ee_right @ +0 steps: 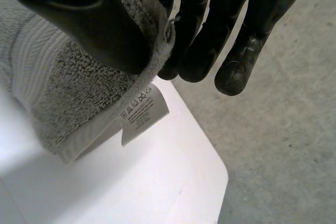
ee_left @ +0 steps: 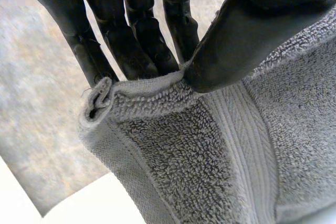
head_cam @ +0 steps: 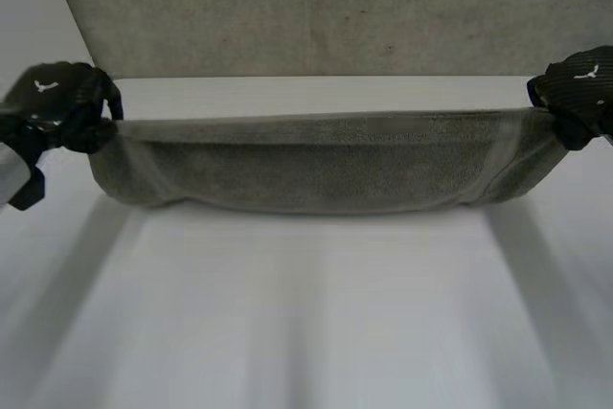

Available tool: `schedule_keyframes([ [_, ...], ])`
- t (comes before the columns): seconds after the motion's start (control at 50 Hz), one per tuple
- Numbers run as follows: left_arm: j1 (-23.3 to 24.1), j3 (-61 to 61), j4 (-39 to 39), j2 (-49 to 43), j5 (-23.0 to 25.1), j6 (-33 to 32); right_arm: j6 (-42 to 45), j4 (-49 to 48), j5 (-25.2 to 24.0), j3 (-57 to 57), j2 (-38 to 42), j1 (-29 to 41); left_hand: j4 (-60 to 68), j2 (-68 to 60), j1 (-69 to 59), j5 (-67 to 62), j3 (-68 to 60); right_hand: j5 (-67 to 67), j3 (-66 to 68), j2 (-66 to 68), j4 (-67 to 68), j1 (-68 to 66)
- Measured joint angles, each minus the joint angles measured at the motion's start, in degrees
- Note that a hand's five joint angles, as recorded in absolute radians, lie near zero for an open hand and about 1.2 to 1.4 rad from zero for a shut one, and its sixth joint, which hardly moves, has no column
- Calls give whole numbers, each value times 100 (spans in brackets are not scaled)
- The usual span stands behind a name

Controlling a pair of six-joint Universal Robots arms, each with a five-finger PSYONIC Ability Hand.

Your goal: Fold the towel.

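Left robot hand (head_cam: 59, 102), right robot hand (head_cam: 578, 93): black, segmented fingers (ee_left: 131, 40), small white bird-like mark (head_cam: 43, 85) on back.

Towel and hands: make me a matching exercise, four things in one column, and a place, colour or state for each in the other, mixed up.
1 left hand
2 towel
3 care label
4 table

A white, beneath the towel
B grey, stretched between both hands
C pinching a towel corner
D hanging at the corner the right hand pinches

Pairs: 1-C, 2-B, 3-D, 4-A
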State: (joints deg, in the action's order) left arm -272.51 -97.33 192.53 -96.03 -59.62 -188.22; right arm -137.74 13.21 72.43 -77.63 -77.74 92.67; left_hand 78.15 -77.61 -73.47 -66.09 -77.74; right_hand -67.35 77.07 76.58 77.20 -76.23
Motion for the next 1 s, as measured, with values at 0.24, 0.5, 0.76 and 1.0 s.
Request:
schedule_keyframes([
  [0.24,686,1695,-40,-2128,-399,-14,-61,-29,1003,1844,2296,885,0,0,0,-26,0,0,0,16,1,-2],
  [0.5,784,4269,-452,-4332,-917,-33,-57,-132,2085,4223,4324,1387,0,0,0,-27,0,-1,0,17,1,-3],
  [0.76,914,5694,-807,-5434,-901,-40,-9,-225,2347,5614,5498,1543,-426,473,330,336,471,157,-134,-99,-142,70],
  [1.0,934,5670,-783,-5221,-913,-20,212,-777,2297,5619,5513,1677,-6343,6331,5887,6267,6321,6277,-6063,-5987,-6060,6019],
])
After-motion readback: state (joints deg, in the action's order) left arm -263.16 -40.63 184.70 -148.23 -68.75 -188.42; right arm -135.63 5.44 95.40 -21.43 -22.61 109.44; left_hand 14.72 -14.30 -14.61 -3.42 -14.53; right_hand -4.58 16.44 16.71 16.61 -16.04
